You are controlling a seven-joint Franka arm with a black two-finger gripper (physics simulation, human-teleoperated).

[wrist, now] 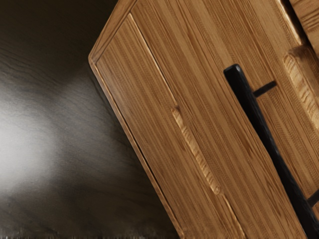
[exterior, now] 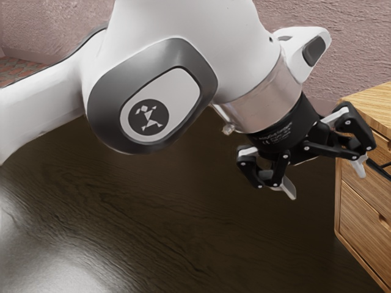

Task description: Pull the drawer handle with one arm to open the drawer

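Claw [exterior: 325, 179] spread near handle [wrist: 271, 147]; dark table [exterior: 122, 213], pink wall [exterior: 366, 55]

wooden drawer front [wrist: 209, 64] with a black bar handle [wrist: 259, 124] standing off it on short posts. carved groove [wrist: 195, 149] just beside the handle. dark wood surface [wrist: 50, 74] with pale glare past the cabinet edge.

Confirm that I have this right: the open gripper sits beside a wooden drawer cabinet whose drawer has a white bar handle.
Not quite. The bar handle is black, not white, as the wrist view shows against the light wood. The rest stands: the gripper is open, beside the wooden drawer cabinet.
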